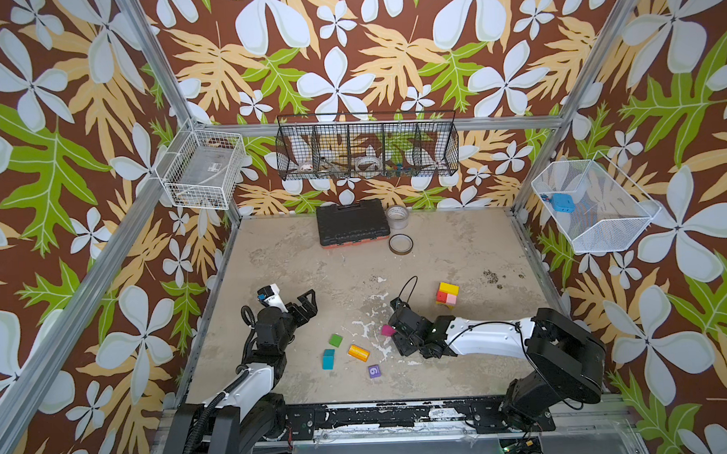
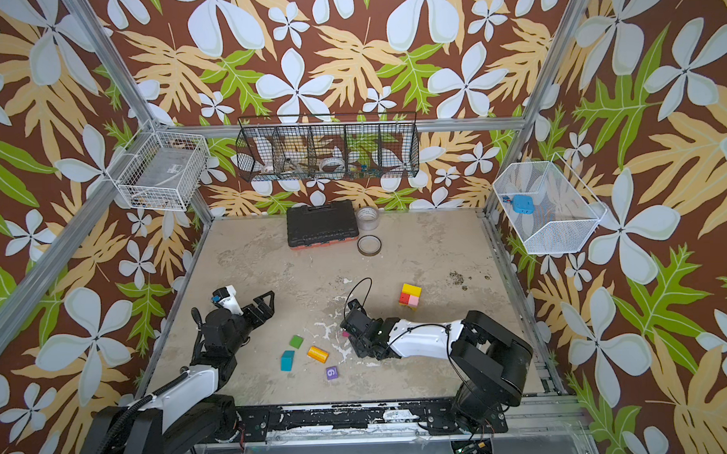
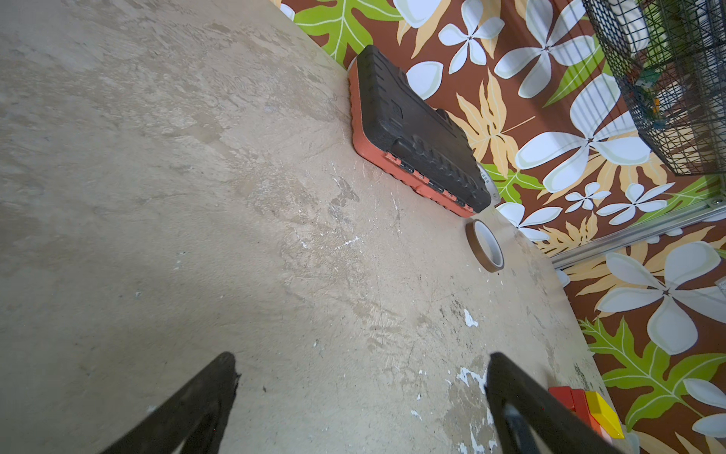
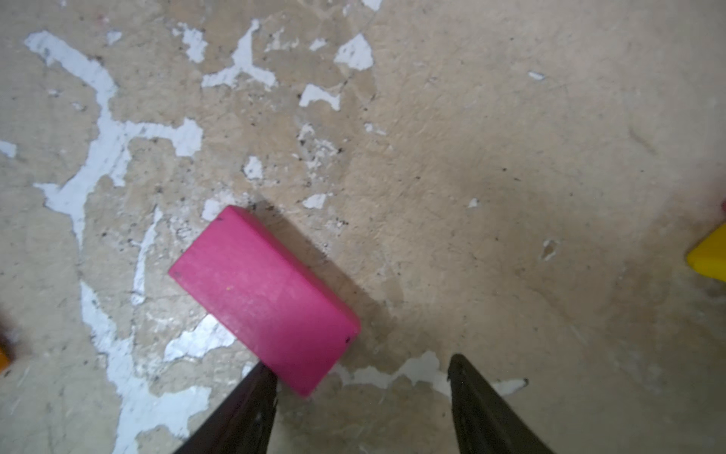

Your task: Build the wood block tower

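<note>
We see a magenta block (image 4: 264,298) mid-frame on the chipped table (image 4: 510,157), its corner at one finger of the right gripper (image 4: 361,373), jaws standing apart.

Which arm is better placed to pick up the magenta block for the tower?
The right. The right gripper is open directly at the magenta block, which lies beside one fingertip, and the tower stands on that side too. The left gripper is open over bare table, farther away.
</note>
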You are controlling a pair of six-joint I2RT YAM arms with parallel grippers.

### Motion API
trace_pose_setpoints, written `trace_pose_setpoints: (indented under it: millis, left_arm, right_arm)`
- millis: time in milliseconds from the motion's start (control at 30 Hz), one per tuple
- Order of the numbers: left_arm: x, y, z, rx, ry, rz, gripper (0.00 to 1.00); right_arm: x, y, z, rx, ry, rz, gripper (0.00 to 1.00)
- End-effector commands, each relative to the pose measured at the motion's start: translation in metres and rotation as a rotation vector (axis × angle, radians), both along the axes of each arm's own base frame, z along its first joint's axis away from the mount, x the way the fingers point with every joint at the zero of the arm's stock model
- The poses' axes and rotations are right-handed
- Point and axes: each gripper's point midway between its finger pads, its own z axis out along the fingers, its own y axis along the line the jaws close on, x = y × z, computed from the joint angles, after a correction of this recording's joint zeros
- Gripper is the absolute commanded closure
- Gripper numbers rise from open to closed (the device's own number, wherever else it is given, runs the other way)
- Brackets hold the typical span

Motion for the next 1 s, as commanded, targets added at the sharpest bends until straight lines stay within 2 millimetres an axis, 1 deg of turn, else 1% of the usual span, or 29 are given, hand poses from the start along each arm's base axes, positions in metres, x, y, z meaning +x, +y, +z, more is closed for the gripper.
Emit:
trace_pose_setpoints:
  millis: [0,133,233,367,467,567,800,967]
  left_arm:
    - [0.001,0.000,0.004,0.007,-0.021,-0.006,0.00]
    - [0.001,-0.001,0.005,0.007,-0.024,-0.006,0.00]
    - [0.000,-0.001,0.005,0.006,-0.023,-0.007,0.00]
    - [0.000,-0.001,0.004,0.006,-0.022,-0.011,0.00]
    - [0.000,-0.001,0.004,0.006,-0.021,-0.010,0.00]
    - [0.000,-0.001,0.004,0.005,-0.021,-0.011,0.00]
    - [0.000,-0.001,0.004,0.006,-0.021,-0.010,0.00]
    - [0.000,-0.001,0.004,0.005,-0.023,-0.010,0.00]
  right_arm:
    - [-0.003,-0.025,-0.009,-0.082,0.029,-0.066,0.30]
    - [0.002,-0.032,-0.010,-0.075,0.033,-0.113,0.28]
    - [0.005,-0.041,-0.012,-0.076,0.041,-0.158,0.28]
    - [0.010,-0.054,-0.010,-0.082,0.042,-0.218,0.24]
    - [0.014,-0.058,-0.006,-0.058,0.043,-0.252,0.21]
    - [0.019,-0.053,0.002,-0.018,0.031,-0.263,0.17]
    - [0.027,-0.038,0.020,0.086,0.014,-0.301,0.14]
    - [0.025,-0.024,0.034,0.214,0.016,-0.311,0.05]
